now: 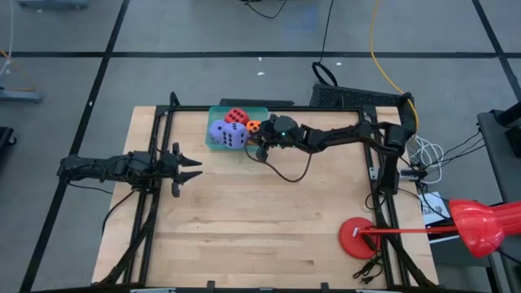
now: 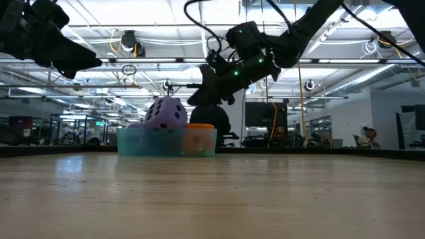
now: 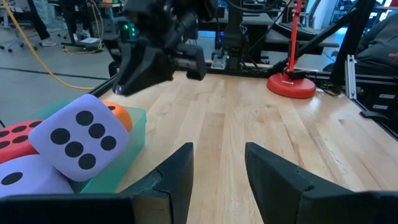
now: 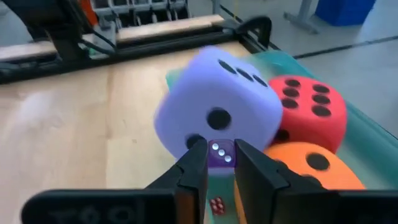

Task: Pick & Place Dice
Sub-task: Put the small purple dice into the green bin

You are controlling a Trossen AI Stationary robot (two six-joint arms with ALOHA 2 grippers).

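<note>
Hovering my right claw (image 4: 219,167) over the teal tray (image 1: 213,143) — fingers nearly clenched, grasping a tiny purple die — the other dice (image 1: 229,129) look all inside.

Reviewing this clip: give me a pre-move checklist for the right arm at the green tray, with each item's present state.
1. Grip: ok. The right gripper is closed around a tiny purple cube with white pips.
2. Gripper inside the rim of the flat teal-green tray: cannot tell. It hovers at the tray's corner.
3. Free landing spot: not ok. A large orange foam die, a large red foam die and two large purple-blue foam dice crowd the tray.
4. Tiny red cube beneath the gripper: ok, visible.
5. Left gripper out of the way: ok. It is open, empty and away from the tray.
</note>
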